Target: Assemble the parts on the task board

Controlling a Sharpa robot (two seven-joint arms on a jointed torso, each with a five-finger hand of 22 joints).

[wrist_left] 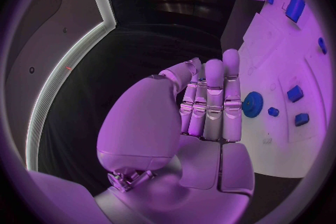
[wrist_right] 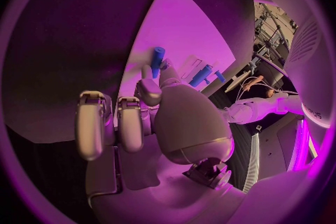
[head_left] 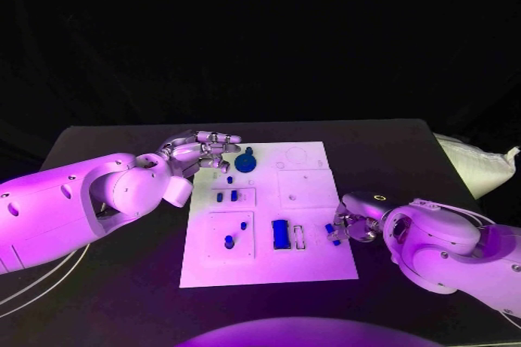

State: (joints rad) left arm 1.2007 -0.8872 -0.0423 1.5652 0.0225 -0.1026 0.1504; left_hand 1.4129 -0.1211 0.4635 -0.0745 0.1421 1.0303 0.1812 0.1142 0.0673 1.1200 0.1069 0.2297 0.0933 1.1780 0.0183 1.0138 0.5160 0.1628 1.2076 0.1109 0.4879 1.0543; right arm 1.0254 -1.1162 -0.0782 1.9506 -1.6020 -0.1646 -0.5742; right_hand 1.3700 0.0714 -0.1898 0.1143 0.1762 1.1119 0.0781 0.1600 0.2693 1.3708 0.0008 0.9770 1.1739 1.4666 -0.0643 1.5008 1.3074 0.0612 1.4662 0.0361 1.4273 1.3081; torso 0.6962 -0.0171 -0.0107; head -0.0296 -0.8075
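The white task board [head_left: 309,260] lies in the middle of the black table. My left hand [head_left: 204,153] hovers at the board's far left corner with its fingers [wrist_left: 213,103] stretched out side by side and nothing in them. A blue gear [head_left: 246,163] [wrist_left: 252,105] lies just beside those fingertips. At the board's right edge, my right hand [head_left: 356,225] pinches a small blue peg [head_left: 331,232] [wrist_right: 157,60] between thumb and a finger, just over the board. A long blue cylinder [head_left: 280,234] [wrist_right: 201,75] lies in a slot close to the peg.
Several small blue parts sit on the board's left half, among them a pair [head_left: 227,196] and a piece [head_left: 229,242] nearer me. A pale bag [head_left: 479,166] lies at the table's right edge. Thin cables [head_left: 32,283] run along the front left.
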